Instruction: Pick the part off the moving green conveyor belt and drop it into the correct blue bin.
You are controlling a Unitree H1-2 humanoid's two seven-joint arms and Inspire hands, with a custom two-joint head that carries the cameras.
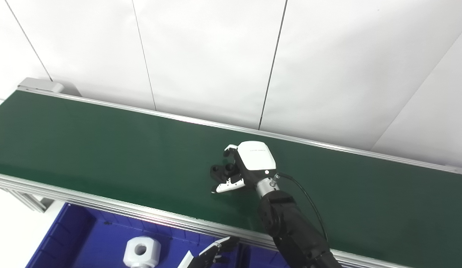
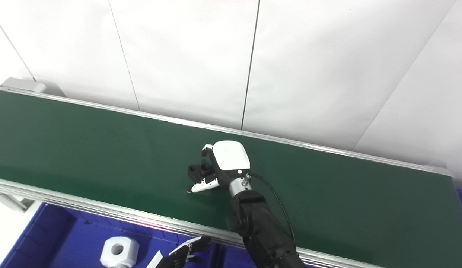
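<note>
Green belt (image 1: 104, 149) — part (image 1: 223, 172) seemingly under right hand (image 1: 249, 163)

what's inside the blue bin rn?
In the blue bin: one white part with a round hole. The left hand hovers over it; the frame edge hides the rest.

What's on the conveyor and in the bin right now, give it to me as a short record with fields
belt: green conveyor belt, running left to right across the view
part: black part on the belt
right hand: right hand over the belt, fingers curled around the black part; firm grip cannot be told
left hand: left hand low at the frame edge over the blue bin, state unclear
bin: blue bin below the belt, holding a white part
</note>
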